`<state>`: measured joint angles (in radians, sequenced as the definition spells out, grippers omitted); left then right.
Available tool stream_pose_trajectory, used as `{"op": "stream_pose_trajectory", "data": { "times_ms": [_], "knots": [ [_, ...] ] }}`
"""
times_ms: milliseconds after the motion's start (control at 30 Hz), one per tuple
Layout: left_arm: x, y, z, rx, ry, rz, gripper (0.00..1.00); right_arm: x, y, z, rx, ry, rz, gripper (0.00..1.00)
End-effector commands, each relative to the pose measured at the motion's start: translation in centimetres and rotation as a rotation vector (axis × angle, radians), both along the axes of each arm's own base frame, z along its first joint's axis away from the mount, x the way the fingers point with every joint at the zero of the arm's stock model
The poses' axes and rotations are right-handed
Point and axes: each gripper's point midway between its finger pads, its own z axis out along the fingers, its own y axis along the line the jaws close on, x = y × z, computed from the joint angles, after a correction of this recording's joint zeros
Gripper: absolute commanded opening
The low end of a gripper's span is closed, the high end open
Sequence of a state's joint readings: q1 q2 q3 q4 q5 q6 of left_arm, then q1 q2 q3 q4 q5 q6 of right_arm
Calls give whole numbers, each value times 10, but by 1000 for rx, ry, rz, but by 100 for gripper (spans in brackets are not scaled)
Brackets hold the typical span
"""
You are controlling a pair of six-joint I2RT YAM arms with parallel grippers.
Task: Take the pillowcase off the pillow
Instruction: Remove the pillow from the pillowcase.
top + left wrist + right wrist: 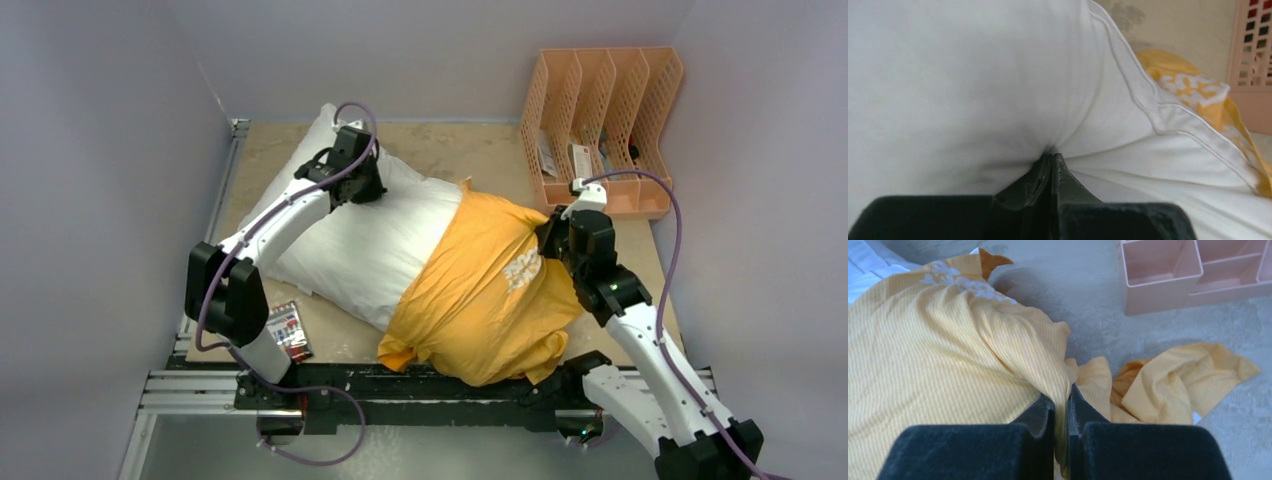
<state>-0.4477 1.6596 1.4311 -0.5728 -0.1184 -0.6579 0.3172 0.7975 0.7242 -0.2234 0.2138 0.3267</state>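
While the big white soft pillow (360, 245) lies slantwise on the beige worktop (455, 150), the left gripper (1050, 159) has its jaws closed on the bare white cloth. The right gripper (1061, 396) has its jaws pinching the orange-yellow printed fabric pillowcase (485, 300) (it covers only the pillow's right part).

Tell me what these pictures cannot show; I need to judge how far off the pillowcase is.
- Top view: the right end of the pillow, hidden inside the pillowcase.
- Wrist views: how much cloth the left gripper and right gripper pinch, hidden between their closed fingers.
- Top view: items in the file rack, too small to identify.
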Motion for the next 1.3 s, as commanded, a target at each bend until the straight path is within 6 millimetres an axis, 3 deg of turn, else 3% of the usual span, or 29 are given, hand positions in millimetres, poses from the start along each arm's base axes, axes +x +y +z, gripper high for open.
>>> {"op": "stream_pose_trajectory", "data": {
  "times_ms": [0,133,267,300,433,500,633,667,700,733,767,833,867,967,1000,1100,1133,1267],
  "knots": [
    [-23,95,-45,297,150,157,0,10,-66,64,-4,-153,-372,0],
    [-22,94,-39,278,133,152,0,19,-40,58,16,-86,-235,0],
    [-24,106,-36,298,124,184,0,16,-65,45,-49,8,-358,5],
    [-25,112,-39,306,131,183,0,15,-71,43,-53,27,-374,6],
    [-32,172,-68,212,233,262,0,19,-75,39,42,56,-332,0],
    [-32,182,-64,202,219,281,0,21,-67,36,99,67,-282,0],
    [-30,180,-62,190,212,278,0,32,-27,38,207,79,-75,0],
    [-31,181,-65,197,225,275,0,34,-17,39,230,85,-24,5],
    [-33,179,-67,191,234,268,0,36,-7,42,245,77,37,18],
    [-33,176,-69,175,232,255,0,36,2,45,256,74,91,36],
    [-33,169,-68,145,221,235,0,36,8,46,260,81,136,43],
    [-30,154,-61,71,185,190,0,36,13,49,242,88,188,45],
    [-27,145,-51,28,158,164,2,38,15,54,225,65,217,41],
    [-17,118,-9,-17,47,117,34,40,28,62,226,35,312,24],
    [-11,105,15,-12,-8,98,44,40,32,62,236,35,337,18],
    [-7,63,64,10,-110,32,63,39,42,63,266,33,399,6],
    [-6,53,78,18,-143,18,67,39,44,64,271,32,407,0],
    [-10,5,111,92,-263,-170,71,38,43,75,251,-15,411,0]
  ]
}}
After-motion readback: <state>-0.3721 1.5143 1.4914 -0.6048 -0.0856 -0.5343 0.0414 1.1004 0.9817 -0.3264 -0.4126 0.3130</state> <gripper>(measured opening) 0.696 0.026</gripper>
